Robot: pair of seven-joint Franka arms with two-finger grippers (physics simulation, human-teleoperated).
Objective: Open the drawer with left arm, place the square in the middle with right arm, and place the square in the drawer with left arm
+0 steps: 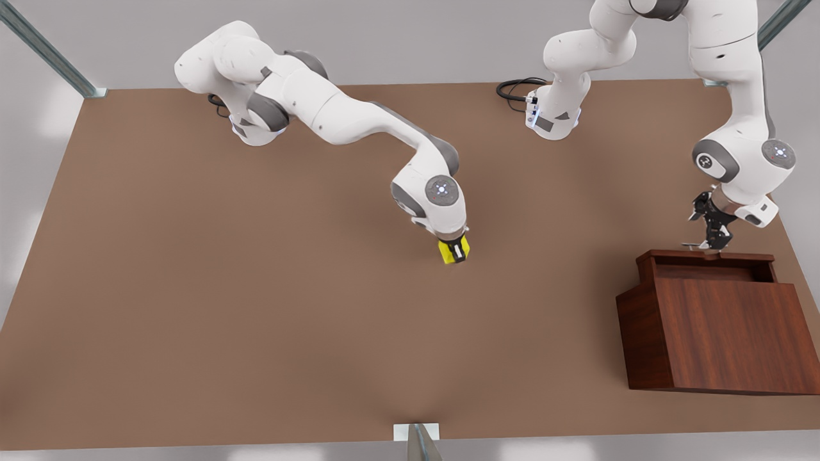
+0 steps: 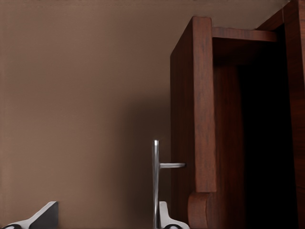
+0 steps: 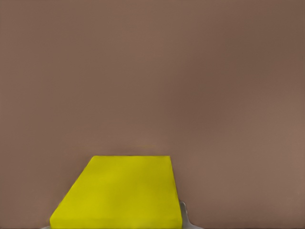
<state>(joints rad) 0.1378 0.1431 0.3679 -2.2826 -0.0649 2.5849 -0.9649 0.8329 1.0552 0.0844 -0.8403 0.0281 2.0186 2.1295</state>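
The yellow square (image 1: pixel 453 250) is near the table's middle (image 1: pixel 359 256), pinched in my right gripper (image 1: pixel 454 251), which is shut on it. The right wrist view shows the square (image 3: pixel 119 193) close up, with a fingertip (image 3: pixel 186 217) at its side. I cannot tell whether it rests on the tabletop. The drawer (image 1: pixel 705 257) stands pulled out from the top of the wooden cabinet (image 1: pixel 724 333) at the front view's right. My left gripper (image 1: pixel 708 240) is open at the silver handle (image 2: pixel 155 176), which lies between the fingers (image 2: pixel 43 214), close to one of them.
Both arm bases (image 1: pixel 256 121) stand along the table's far edge, one with a black cable (image 1: pixel 516 86) beside it. Bare brown tabletop (image 1: pixel 192 288) spreads across the front view's left and front. Metal frame posts (image 1: pixel 45 48) stand at the corners.
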